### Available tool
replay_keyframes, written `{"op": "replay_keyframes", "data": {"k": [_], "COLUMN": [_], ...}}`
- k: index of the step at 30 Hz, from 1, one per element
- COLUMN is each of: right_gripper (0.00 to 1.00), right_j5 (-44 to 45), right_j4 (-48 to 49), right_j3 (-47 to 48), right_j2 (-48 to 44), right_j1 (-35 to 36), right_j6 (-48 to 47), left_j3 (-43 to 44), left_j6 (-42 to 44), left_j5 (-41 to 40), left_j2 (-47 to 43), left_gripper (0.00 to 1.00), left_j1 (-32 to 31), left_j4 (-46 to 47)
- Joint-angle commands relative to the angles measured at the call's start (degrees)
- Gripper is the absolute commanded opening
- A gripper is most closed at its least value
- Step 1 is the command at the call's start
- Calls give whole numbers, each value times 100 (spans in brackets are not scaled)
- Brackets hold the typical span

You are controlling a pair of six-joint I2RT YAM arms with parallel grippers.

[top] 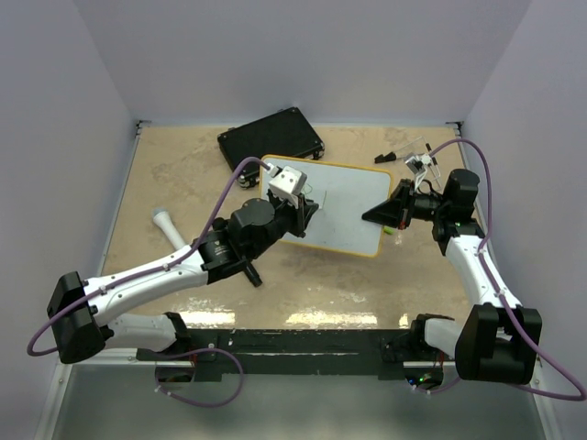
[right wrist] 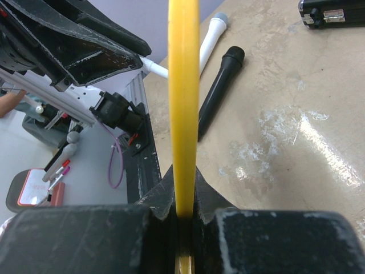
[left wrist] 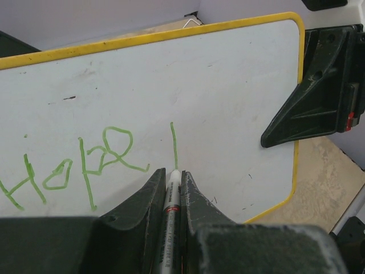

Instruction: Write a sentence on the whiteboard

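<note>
Whiteboard (left wrist: 228, 85): one, gripped by right claw (top: 378, 214); left claw (left wrist: 171, 178) grips one marker (left wrist: 172, 202).

The left arm stretches diagonally from its base over the near-left part of the flat white rectangular whiteboard (top: 353, 197) with a thin yellow rim. The left gripper (left wrist: 173, 172) is clamped on a slim white-barrelled marker (left wrist: 170, 198), which points at the board's face. The right arm bends in from the board's right side, and the right gripper (right wrist: 183, 212) is pinched tight on the rim.
</note>
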Motion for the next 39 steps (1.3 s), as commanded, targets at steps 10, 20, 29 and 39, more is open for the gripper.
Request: {"op": "replay_keyframes", "data": {"k": [10,20,29,39], "right_gripper": [0,0,0,0], "right_j5": [-292,-292,-292,-292], "right_j4": [306,289,298,280], "right_j3": [213,213,221,230], "right_j2": [-89,-98,-89,-80], "right_j1": [-17,-17,-17,-17], "right_j6": [46,45,54,45], "left_j3": [474,720,791,791], "left_j6": [154,234,260,251], "left_j5": [-202,-9,88,299], "left_j2": [14,234,313,383], "left_gripper": [0,0,0,0], "left_j1": [102,155,164,164], "left_j4": [367,393,393,218]}}
